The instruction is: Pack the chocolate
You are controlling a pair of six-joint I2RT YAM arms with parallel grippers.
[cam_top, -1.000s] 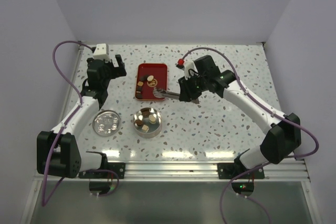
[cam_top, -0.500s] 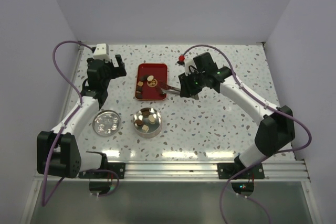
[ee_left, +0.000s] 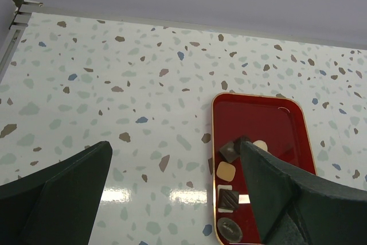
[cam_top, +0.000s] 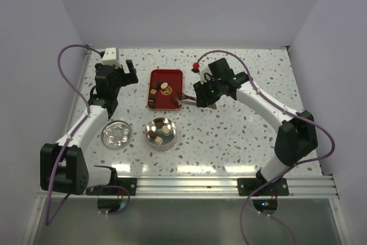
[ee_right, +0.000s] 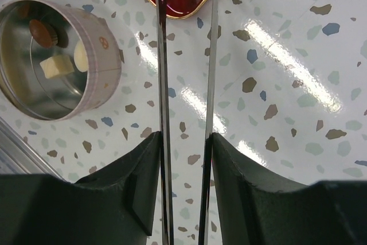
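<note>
Now the tin holds some chocolate; more lies on the red tray. Clenching tweezers, the right gripper drew back to the tray's edge; the left gripper gapes.

No word, number, brand or sign can be read in any view. Some print is on the pale band round the tin, at 10 o'clock in the right wrist view: small brown marks, too blurred to tell as letters. The round lid, at 8 o'clock in the top view, shows too small to read.
</note>
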